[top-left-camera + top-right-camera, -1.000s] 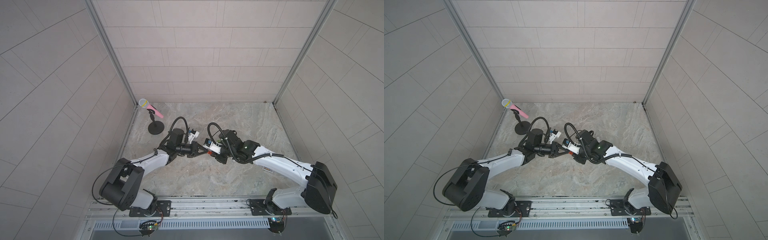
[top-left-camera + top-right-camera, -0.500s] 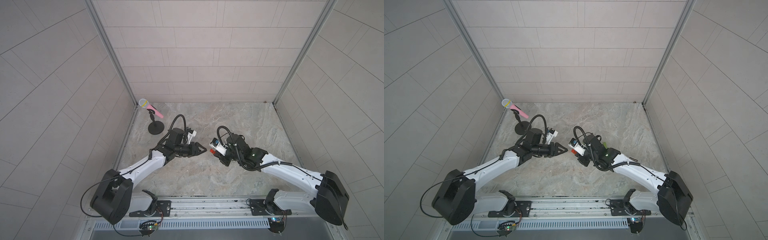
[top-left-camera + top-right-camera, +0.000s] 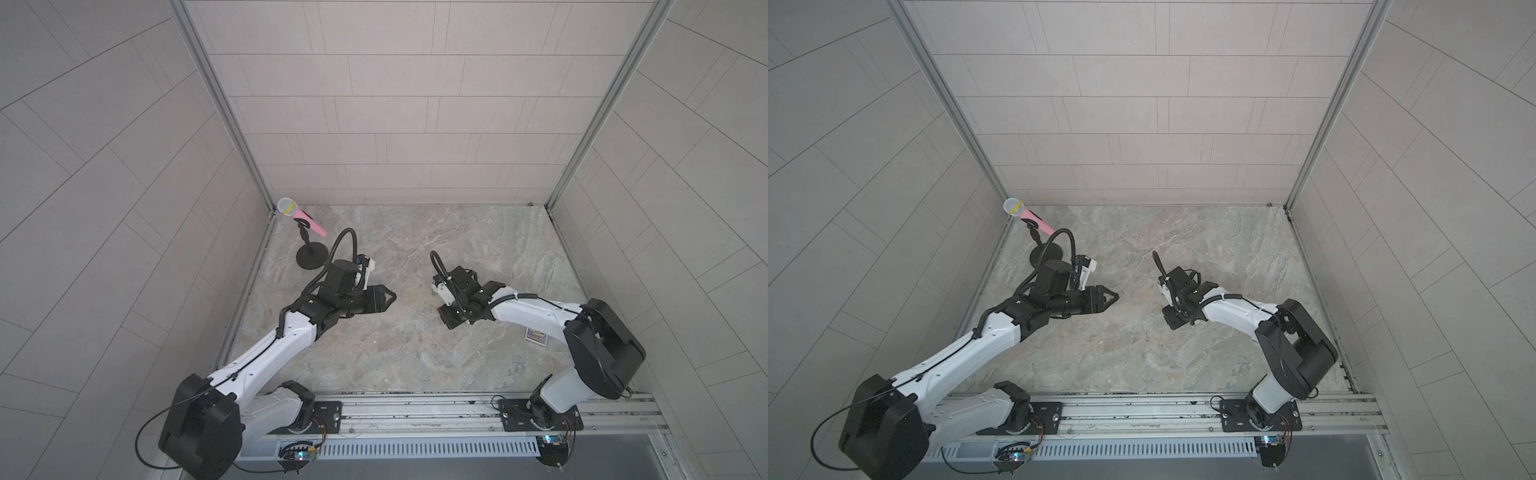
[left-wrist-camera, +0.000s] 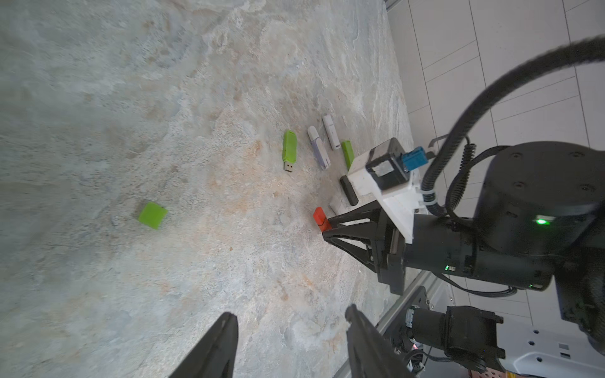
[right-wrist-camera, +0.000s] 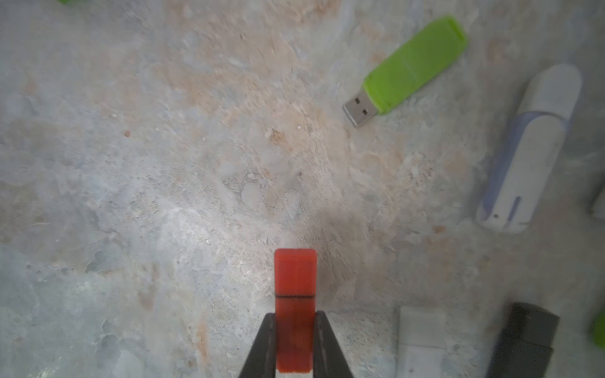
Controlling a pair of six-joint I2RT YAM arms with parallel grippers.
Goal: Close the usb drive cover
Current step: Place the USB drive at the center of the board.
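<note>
The right pincer [image 5: 294, 315] is found clenched on the body of a small red plastic usb drive [image 5: 295, 278], which projects forward from between its fingertips. A thin dark seam is noted where the cover meets the body, and the cover is judged seated. The left pincer [image 4: 291, 312] is found released and empty, well apart from the right. The closing step is judged done, so a gentle set-down is called for next. Ahead of the right pincer a lime-green plastic usb drive [image 5: 415, 62] lies with its plug bared, and a lime-green square cap [image 4: 152, 215] lies well apart from it.
</note>
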